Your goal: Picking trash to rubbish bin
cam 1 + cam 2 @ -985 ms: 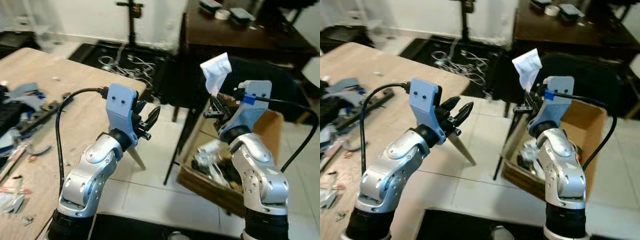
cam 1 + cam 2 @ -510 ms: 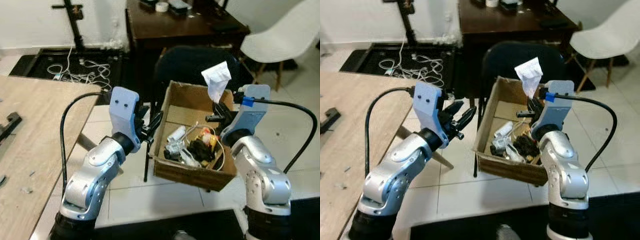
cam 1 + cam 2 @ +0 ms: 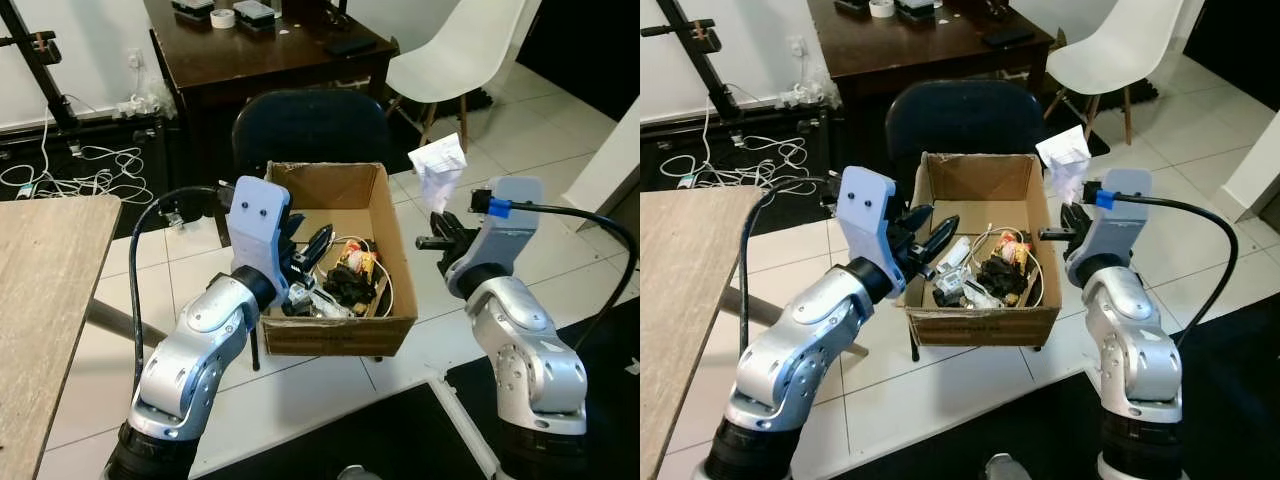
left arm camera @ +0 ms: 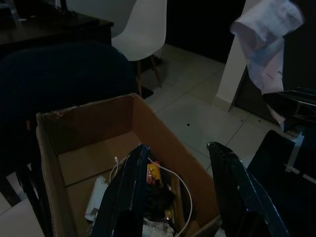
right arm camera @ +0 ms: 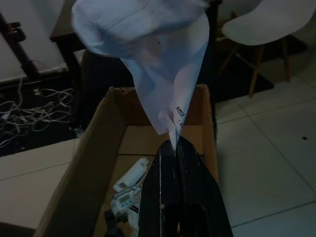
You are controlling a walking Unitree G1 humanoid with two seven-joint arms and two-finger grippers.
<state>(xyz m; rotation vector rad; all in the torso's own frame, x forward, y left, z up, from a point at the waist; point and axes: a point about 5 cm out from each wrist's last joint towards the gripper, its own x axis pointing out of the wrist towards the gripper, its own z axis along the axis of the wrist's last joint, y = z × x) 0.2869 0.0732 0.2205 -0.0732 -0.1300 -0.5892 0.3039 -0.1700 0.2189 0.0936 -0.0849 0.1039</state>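
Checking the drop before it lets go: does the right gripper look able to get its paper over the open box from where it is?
Probably yes. The right gripper, shut on the white paper, sits just beside the cardboard box, whose top is open and unobstructed.

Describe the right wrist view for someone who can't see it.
The right gripper, fingers shut, pinches a crumpled white paper by its lower tip. Beyond it sits an open cardboard box with trash inside, on a black chair.
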